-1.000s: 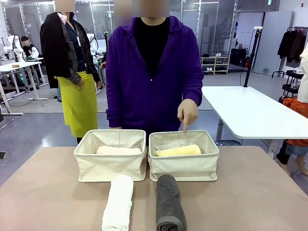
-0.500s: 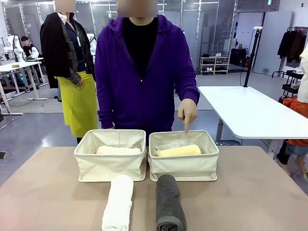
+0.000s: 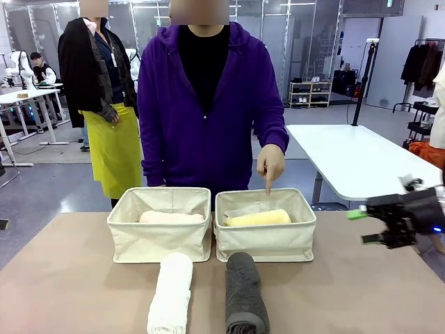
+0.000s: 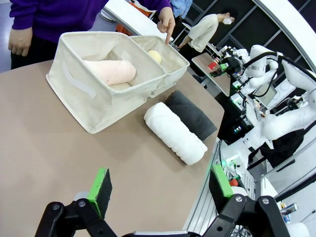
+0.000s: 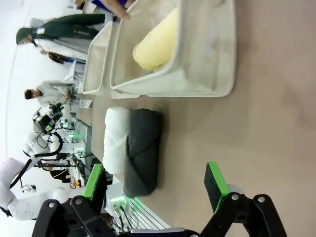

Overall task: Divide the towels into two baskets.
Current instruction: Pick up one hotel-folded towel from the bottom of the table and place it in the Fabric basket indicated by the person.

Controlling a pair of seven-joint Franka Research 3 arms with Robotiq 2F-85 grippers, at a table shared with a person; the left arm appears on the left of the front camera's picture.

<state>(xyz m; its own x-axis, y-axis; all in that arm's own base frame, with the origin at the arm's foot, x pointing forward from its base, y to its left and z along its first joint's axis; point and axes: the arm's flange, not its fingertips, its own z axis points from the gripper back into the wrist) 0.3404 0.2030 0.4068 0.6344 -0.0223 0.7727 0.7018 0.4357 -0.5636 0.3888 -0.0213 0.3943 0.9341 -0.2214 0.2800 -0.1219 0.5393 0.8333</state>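
Note:
Two cream baskets stand side by side at the far middle of the table. The left basket (image 3: pixel 158 243) holds a peach-cream towel (image 3: pixel 170 217); the right basket (image 3: pixel 265 243) holds a pale yellow towel (image 3: pixel 257 218). In front of them lie a white towel (image 3: pixel 172 292) and a dark grey towel (image 3: pixel 245 296). A person's hand (image 3: pixel 270 165) points a finger down into the right basket. My right gripper (image 3: pixel 363 227) hovers open at the right, above the table. Its wrist view shows the grey towel (image 5: pixel 143 148) and white towel (image 5: pixel 114 140) ahead. My left gripper (image 4: pixel 160 183) is open over bare table, short of the white towel (image 4: pixel 175 132).
The person in a purple hoodie stands at the far edge, right behind the baskets. Bare table (image 3: pixel 76 278) spreads to the left and right of the two loose rolls. A white table (image 3: pixel 361 163) stands beyond at the right.
My right gripper has come into the front view from the right edge. The towels, baskets and pointing hand have stayed put.

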